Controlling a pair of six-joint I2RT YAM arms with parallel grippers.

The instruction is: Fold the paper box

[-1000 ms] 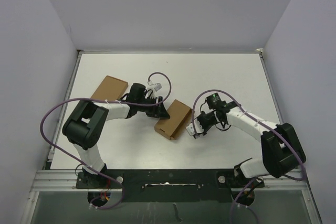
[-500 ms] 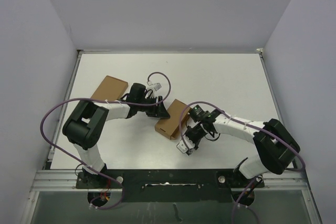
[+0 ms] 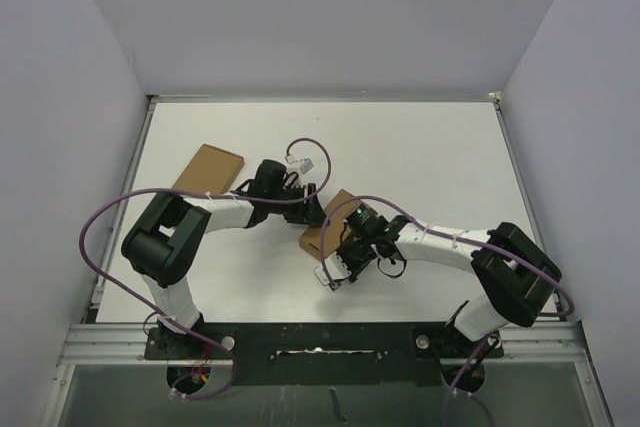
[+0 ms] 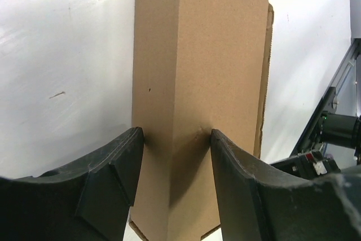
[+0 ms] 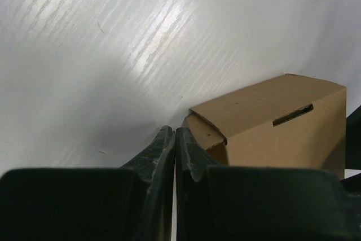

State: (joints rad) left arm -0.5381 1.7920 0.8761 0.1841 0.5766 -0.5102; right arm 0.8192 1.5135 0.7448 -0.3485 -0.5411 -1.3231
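Pinching the seemingly light, dent-prone paper box (image 4: pixel 197 71) across its ridge, the left hand (image 4: pixel 176 135) looked well placed, the right hand (image 5: pixel 174 132) pressed together beside its end.

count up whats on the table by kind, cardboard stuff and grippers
paper box: 1
flat cardboard rectangle: 1
grippers: 2, the left gripper shut on the paper box, the right gripper shut with nothing in it
total: 4
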